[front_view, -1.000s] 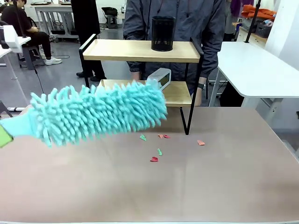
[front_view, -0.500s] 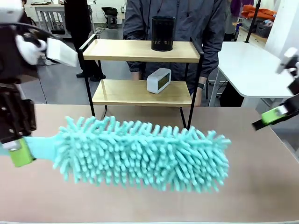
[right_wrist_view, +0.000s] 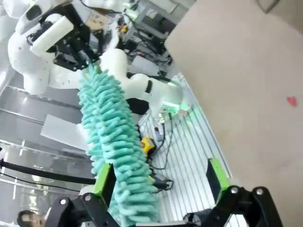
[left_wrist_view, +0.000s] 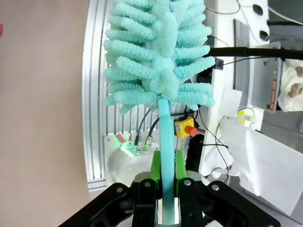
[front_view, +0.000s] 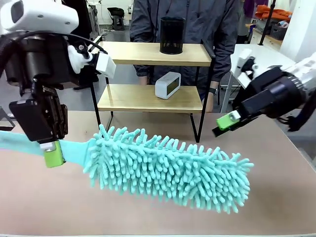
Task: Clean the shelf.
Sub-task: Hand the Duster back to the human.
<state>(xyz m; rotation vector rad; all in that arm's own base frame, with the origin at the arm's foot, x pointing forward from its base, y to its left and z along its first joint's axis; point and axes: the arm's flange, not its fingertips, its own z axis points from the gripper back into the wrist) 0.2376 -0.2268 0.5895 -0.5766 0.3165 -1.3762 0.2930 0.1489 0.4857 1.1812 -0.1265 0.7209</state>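
Note:
The shelf [front_view: 148, 53] stands at the table's far edge, with a black mesh cup [front_view: 172, 35] on its top board and a white clock [front_view: 168, 85] on the lower board. My left gripper [front_view: 52, 153] is shut on the flat handle of a teal fluffy duster [front_view: 168, 168], whose head hangs over the table's middle, well in front of the shelf. In the left wrist view the green pads [left_wrist_view: 155, 168] clamp the handle [left_wrist_view: 165, 127] below the duster head [left_wrist_view: 158, 52]. My right gripper [front_view: 224, 123] hovers open at the right, beside the shelf's right leg, holding nothing.
A person in a dark jacket [front_view: 197, 19] stands right behind the shelf. A red paper scrap [right_wrist_view: 292, 100] lies on the tan tabletop [right_wrist_view: 246, 56]. A white table [front_view: 276, 74] stands at the right rear. The right wrist view looks back at the duster [right_wrist_view: 113, 137].
The duster has swung away from the shelf's lower board and come forward over the table, covering the paper scraps. Both arms have come into the front view.

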